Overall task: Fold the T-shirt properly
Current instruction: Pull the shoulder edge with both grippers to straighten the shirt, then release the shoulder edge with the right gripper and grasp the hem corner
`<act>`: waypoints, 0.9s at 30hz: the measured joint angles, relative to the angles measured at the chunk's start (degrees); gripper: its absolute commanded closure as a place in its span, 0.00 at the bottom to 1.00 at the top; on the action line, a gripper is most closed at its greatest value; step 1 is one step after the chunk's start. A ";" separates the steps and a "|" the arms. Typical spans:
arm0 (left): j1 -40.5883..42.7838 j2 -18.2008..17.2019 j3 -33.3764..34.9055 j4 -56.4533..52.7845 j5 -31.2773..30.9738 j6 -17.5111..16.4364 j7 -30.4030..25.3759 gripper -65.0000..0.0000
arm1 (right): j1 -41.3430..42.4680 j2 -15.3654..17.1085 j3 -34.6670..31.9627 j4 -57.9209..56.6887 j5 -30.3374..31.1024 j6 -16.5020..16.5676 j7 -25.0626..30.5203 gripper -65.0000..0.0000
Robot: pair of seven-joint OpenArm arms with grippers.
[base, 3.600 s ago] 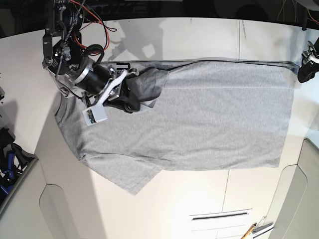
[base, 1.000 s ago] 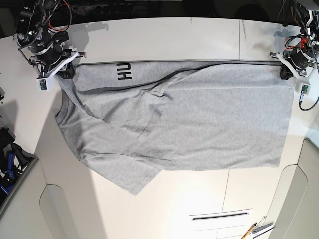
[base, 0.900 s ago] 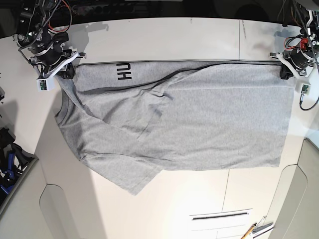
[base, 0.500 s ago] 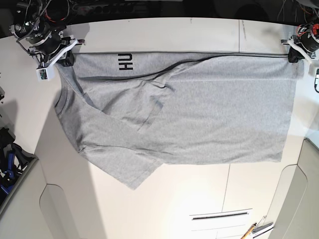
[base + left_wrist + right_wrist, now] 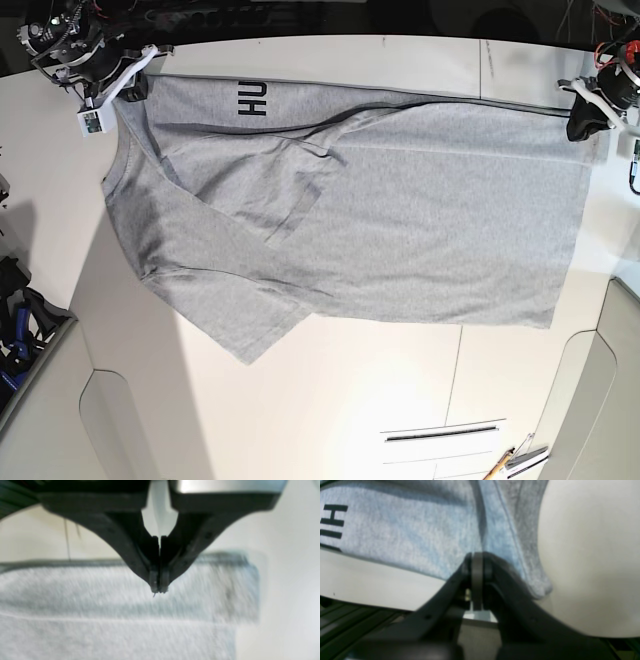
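At the bench's far edge, the right gripper [image 5: 477,562] pinches the shoulder end of the T-shirt [image 5: 400,230], and the left gripper [image 5: 159,590], jaws pressed together, sits over its hem corner. Black letters "HU" [image 5: 250,98] show on the turned-up strip. The T-shirt spreads across the bench [image 5: 350,420].

The T-shirt [image 5: 400,230] is heather grey, with bold black block letters [image 5: 250,99] on the strip turned up along the tabletop's far edge. The tabletop [image 5: 330,400] is cream-white with thin dark lines. Both grippers' fingers [image 5: 140,555] are matte black.
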 measured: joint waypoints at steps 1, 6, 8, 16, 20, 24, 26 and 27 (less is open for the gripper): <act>-1.07 -0.02 0.02 -0.07 1.40 -0.02 -0.11 1.00 | 0.02 0.00 0.00 0.00 0.00 0.00 0.00 1.00; -5.07 -0.15 0.00 -1.97 2.62 -0.02 -0.28 1.00 | 0.33 0.00 0.00 0.00 -0.02 0.02 -0.02 1.00; -6.19 -0.13 0.04 -4.85 3.43 0.57 -0.37 1.00 | 0.57 0.00 0.00 -0.02 -0.37 0.00 -0.02 1.00; -5.75 -0.79 -0.33 -12.46 -2.56 1.70 6.56 1.00 | 0.63 0.00 0.00 -0.02 -0.42 0.00 0.00 1.00; -0.98 -0.61 -0.42 -12.04 -8.41 -0.22 6.75 1.00 | 0.63 0.00 0.00 0.00 -0.72 0.00 0.00 1.00; 2.54 -0.66 -0.33 -9.77 -9.03 -0.68 7.30 1.00 | 0.63 0.50 0.00 0.00 -1.90 0.00 0.00 1.00; 4.31 -0.63 -0.44 -8.59 -9.01 -0.87 7.34 1.00 | 0.63 0.83 0.00 0.00 -2.10 0.00 -0.02 1.00; 4.90 -0.63 -0.57 -8.00 -8.94 -0.87 7.76 1.00 | 0.63 1.11 0.00 0.00 -2.12 0.00 -0.02 1.00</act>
